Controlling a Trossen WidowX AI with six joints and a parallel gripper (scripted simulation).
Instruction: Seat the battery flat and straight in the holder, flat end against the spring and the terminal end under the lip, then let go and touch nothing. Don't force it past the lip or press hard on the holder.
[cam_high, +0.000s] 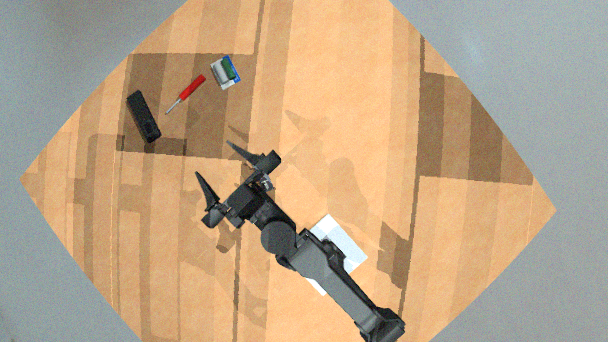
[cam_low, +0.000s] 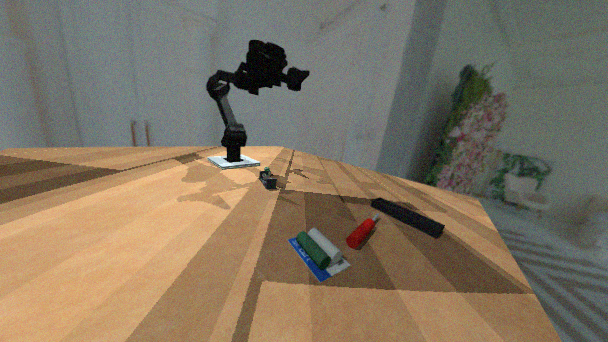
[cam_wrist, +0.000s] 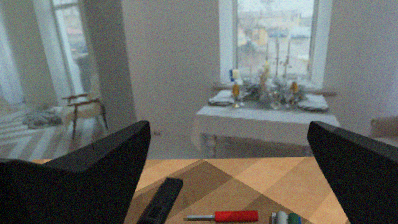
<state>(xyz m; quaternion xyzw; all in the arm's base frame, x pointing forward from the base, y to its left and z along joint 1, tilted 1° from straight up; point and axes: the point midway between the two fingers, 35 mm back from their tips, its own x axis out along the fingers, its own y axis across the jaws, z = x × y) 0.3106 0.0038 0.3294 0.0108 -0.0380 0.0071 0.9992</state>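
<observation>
A small dark holder (cam_low: 268, 180) stands on the table in front of the arm's base in the exterior view. A small green piece (cam_low: 267, 171) shows at its far end; it may be the battery, but its seating is too small to tell. I cannot make out the holder in the top view, where the arm covers part of the table, or in the wrist view. My gripper (cam_high: 212, 158) (cam_wrist: 229, 129) is open and empty, high above the table and well clear of the holder. Its fingers point outward toward the far objects.
A blue and white card (cam_high: 228, 85) (cam_low: 320, 274) bears a green and a pale cylinder. Beside it lie a red screwdriver (cam_high: 192, 87) (cam_low: 361, 233) (cam_wrist: 236, 216) and a long black object (cam_high: 143, 116) (cam_low: 407, 217) (cam_wrist: 163, 201). The arm's white base plate (cam_high: 350, 247) (cam_low: 220, 162) is at the table's other side.
</observation>
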